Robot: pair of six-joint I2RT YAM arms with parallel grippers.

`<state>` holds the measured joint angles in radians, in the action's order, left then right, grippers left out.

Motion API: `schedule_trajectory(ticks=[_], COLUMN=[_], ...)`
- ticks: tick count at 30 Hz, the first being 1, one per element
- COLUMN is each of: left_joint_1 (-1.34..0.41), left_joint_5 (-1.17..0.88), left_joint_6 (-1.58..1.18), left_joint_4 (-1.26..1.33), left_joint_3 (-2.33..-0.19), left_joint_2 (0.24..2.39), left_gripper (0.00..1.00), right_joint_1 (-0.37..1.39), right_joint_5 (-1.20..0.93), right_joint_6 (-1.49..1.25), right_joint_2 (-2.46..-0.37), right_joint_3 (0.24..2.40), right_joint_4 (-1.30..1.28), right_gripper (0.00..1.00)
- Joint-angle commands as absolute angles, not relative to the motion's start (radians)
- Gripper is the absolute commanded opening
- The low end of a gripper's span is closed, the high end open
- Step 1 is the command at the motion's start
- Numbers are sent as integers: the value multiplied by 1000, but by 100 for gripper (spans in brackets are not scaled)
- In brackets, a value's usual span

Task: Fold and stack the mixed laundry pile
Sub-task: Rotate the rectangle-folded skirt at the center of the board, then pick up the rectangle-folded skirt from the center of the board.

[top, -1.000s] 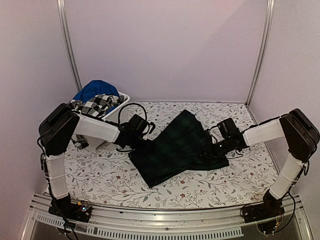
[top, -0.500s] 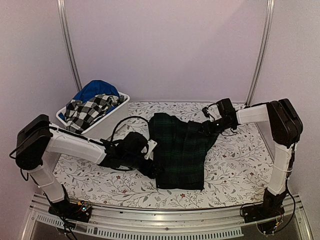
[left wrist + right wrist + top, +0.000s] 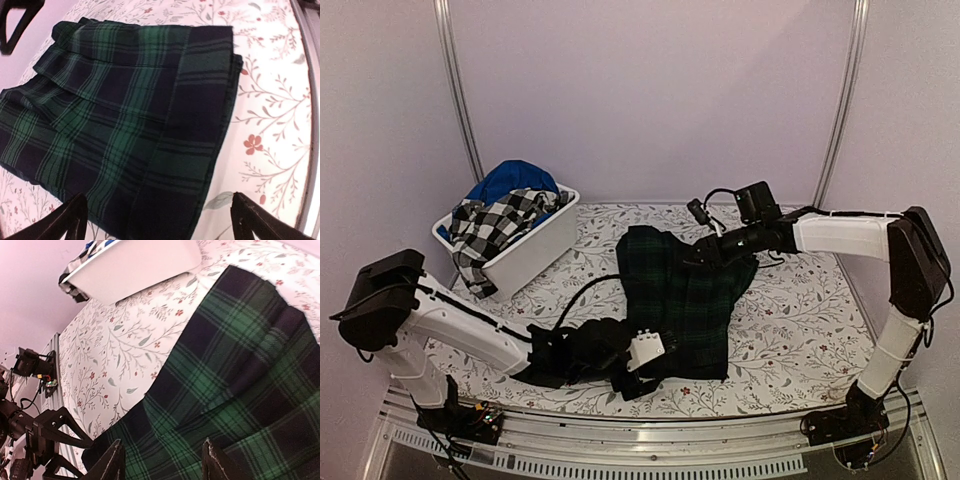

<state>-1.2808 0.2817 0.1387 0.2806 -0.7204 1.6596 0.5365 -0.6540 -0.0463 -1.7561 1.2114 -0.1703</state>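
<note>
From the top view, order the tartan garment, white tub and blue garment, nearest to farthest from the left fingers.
1. Tartan garment, right beside the left fingers.
2. White tub, back left.
3. Blue garment, heaped at the tub's far end.

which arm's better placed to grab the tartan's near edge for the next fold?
Probably left. The left gripper sits open right at the near edge of the tartan garment, while the right gripper hangs over its far edge.
</note>
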Motion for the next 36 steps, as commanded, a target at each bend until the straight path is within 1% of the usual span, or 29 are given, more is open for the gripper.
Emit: schedule_trajectory(ticks=[1, 8, 12, 14, 16, 19, 22, 25, 28, 33, 35, 36], left_joint_1=[-1354, -1406, -1405, -1403, -1402, -1398, -1394, -1392, -1393, -1392, -1388, -1386], left_joint_5=[396, 461, 531, 561, 598, 616, 571, 495, 439, 273, 174, 132], left_joint_6=[308, 412, 467, 493, 518, 562, 590, 584, 563, 480, 445, 432], left_joint_4=[327, 329, 378, 395, 413, 456, 461, 389, 279, -39, -150, -190], left_joint_3=[-719, -775, -816, -840, -856, -850, -834, -845, -881, -962, -987, -994], left_joint_2=[1714, 1833, 1900, 1935, 1957, 1939, 1879, 1817, 1767, 1676, 1634, 1611], left_gripper=[100, 99, 91, 85, 77, 59, 35, 12, 0, 0, 0, 0], right_joint_1=[560, 561, 562, 562, 561, 561, 566, 577, 596, 659, 671, 670], right_joint_5=[-728, -715, -712, -713, -714, -719, -732, -743, -758, -818, -868, -857], right_joint_6=[-68, -51, -43, -41, -37, -33, -35, -35, -40, -47, -70, -72], right_joint_2=[-1842, -2011, -2071, -2089, -2098, -2103, -2107, -2105, -2097, -2023, -1974, -1951], right_joint_3=[1197, 1250, 1243, 1235, 1227, 1216, 1202, 1180, 1157, 1079, 1048, 1044], right_joint_4=[-138, -142, -140, -137, -136, -129, -122, -106, -95, -107, -111, -124], right_gripper=[51, 49, 48, 48, 48, 47, 47, 46, 46, 46, 49, 52])
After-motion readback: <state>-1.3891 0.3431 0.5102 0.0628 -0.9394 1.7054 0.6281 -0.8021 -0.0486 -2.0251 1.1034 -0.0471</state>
